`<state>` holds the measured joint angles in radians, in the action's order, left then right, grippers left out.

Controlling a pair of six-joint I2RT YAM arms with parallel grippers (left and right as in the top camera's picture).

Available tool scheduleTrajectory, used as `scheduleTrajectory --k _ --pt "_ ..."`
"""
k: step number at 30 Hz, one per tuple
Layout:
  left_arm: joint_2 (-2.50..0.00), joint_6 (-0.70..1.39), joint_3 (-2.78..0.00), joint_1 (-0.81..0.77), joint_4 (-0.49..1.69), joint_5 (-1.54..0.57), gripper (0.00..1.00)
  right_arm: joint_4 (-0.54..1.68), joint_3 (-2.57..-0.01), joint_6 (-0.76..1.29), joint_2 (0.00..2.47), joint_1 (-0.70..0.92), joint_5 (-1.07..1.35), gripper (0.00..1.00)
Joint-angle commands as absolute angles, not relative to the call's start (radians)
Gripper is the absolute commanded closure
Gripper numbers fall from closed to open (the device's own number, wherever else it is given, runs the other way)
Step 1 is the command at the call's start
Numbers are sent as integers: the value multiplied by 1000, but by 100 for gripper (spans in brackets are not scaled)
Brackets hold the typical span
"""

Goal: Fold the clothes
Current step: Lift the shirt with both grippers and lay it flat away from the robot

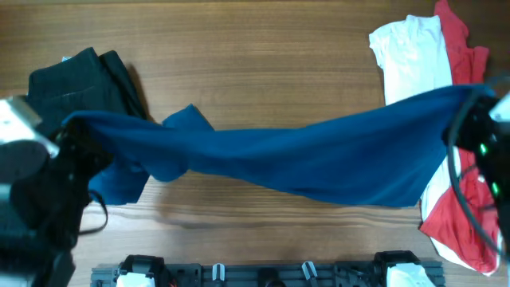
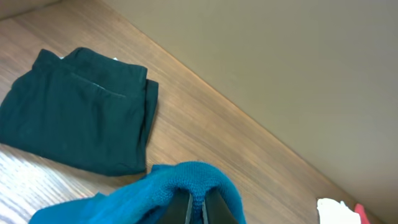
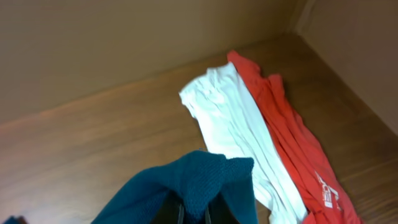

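At six o'clock, along the near edge of the tabletop (image 1: 263, 64), sit the arm mounts (image 1: 143, 273). Just beyond them the blue shirt (image 1: 319, 163) hangs as one long band across the middle, from nine o'clock to three o'clock. It is raised off the wood at both ends, and its right half sags toward me.

The left fingers (image 2: 217, 211) are pressed together on a bunched fold at the nine o'clock end. The right fingers (image 3: 169, 213) pinch another bunch at the three o'clock end. A loose flap of the shirt droops at about eight o'clock beside the left arm (image 1: 32, 183). I cannot tell whether that flap touches the tabletop.

On the right, the red garment (image 1: 458, 231) lies flat in a long strip from four o'clock up to one o'clock, passing beneath the shirt's raised end. It has a small white print near one end. The white garment (image 1: 414, 60) lies against its left side at about one o'clock, rumpled and unfolded.

Farthest off on the left, at ten o'clock, the black garment (image 1: 76, 80) rests on the tabletop, folded into a neat rectangle.
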<state>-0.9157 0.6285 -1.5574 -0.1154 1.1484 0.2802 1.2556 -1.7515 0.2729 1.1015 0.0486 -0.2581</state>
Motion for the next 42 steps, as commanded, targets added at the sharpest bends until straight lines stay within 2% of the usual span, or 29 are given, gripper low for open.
scheduleTrajectory --k 1,4,8,12,17,21,25,28,36,42 --pt "-1047 606 -1572 -109 1066 302 96 1220 -1761 289 1264 44 -299 96" --pt "-1171 601 -1572 -108 933 264 96 1118 -1761 268 1399 34 -279 96" --pt "-1391 488 -1572 -107 625 209 96 887 -1762 227 1565 -12 -148 96" --pt "-1541 449 -1602 -92 359 186 96 703 -1783 238 1630 -54 -59 96" --pt "-1611 451 -1753 -57 197 168 96 564 -1893 239 1629 -95 -24 96" --pt "-1610 448 -1891 -23 205 166 96 564 -1988 216 1629 -112 -24 96" --pt "-1608 448 -1950 -4 360 99 96 669 -1998 174 1636 -112 -44 96" --pt "-1613 449 -1950 -5 677 24 96 891 -1995 158 1674 -112 -93 96" --pt "-1691 452 -1947 -11 1364 -56 96 1250 -1985 130 1854 -112 -104 96" --pt "-1766 419 -1857 -11 1578 -55 96 1456 -1975 130 1936 -112 -90 96"
